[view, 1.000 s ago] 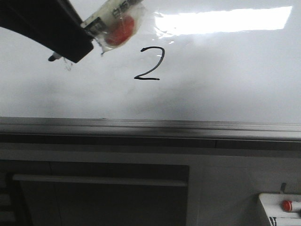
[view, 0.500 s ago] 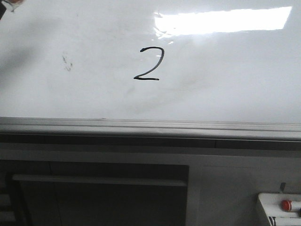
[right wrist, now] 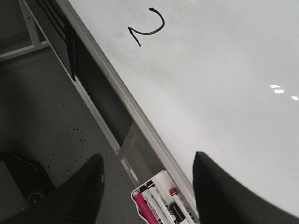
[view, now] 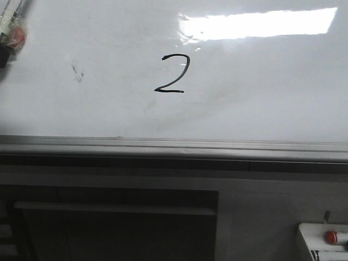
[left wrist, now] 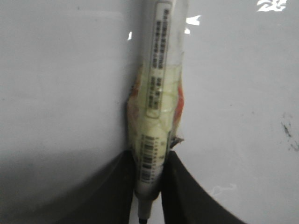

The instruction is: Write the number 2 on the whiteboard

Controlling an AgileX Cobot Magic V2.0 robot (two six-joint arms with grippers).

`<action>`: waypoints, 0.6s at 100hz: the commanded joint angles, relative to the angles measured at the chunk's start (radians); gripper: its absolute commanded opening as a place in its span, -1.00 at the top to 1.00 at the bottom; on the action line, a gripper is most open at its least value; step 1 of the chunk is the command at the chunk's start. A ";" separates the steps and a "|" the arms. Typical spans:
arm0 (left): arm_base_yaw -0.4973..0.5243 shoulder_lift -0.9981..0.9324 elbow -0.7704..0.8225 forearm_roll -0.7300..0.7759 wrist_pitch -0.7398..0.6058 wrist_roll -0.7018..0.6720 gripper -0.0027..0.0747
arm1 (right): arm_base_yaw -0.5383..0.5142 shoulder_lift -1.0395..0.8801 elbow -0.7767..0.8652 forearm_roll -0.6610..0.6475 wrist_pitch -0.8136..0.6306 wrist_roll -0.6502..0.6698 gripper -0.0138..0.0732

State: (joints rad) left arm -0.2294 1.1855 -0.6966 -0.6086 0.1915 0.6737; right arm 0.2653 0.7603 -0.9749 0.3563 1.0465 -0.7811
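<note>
The number 2 (view: 173, 73) stands in thin black ink on the whiteboard (view: 261, 103), left of the bright glare; the right wrist view also shows this number 2 (right wrist: 148, 27) near the board's edge. My left gripper (left wrist: 147, 186) is shut on a white whiteboard marker (left wrist: 156, 116) wrapped in clear tape with an orange patch, its dark tip between the fingers. In the front view that marker (view: 12, 30) shows only at the far left edge, well left of the digit. My right gripper (right wrist: 148, 158) hangs open and holds nothing, off the board's lower corner.
A small dark speckled smudge (view: 77, 73) sits left of the digit. The grey metal rail (view: 174, 145) runs along the board's lower edge. A white tray (right wrist: 161, 179) with several markers lies below my right gripper, seen at the front view's bottom right as tray (view: 312, 242).
My left gripper with the marker has pulled away from beside the 2 to the far left edge of the front view, uncovering the smudge. The digit is unchanged.
</note>
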 commanded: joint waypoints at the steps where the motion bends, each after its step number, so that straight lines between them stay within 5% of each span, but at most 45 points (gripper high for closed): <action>1: 0.003 -0.001 -0.025 -0.034 -0.064 -0.007 0.82 | -0.006 -0.002 -0.024 0.016 -0.057 0.005 -0.18; 15: 0.003 0.005 -0.025 -0.057 -0.061 -0.007 0.65 | -0.006 -0.002 -0.024 0.016 -0.055 0.005 -0.18; 35: 0.019 -0.023 -0.036 -0.055 -0.017 -0.007 -0.15 | -0.006 -0.002 -0.024 0.005 -0.057 0.064 -0.18; 60: 0.094 -0.188 -0.065 -0.016 0.215 -0.011 -0.21 | -0.006 -0.004 -0.024 -0.296 -0.044 0.610 -0.18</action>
State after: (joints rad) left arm -0.1488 1.0748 -0.7119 -0.6320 0.3573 0.6737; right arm 0.2653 0.7603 -0.9749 0.1558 1.0465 -0.3735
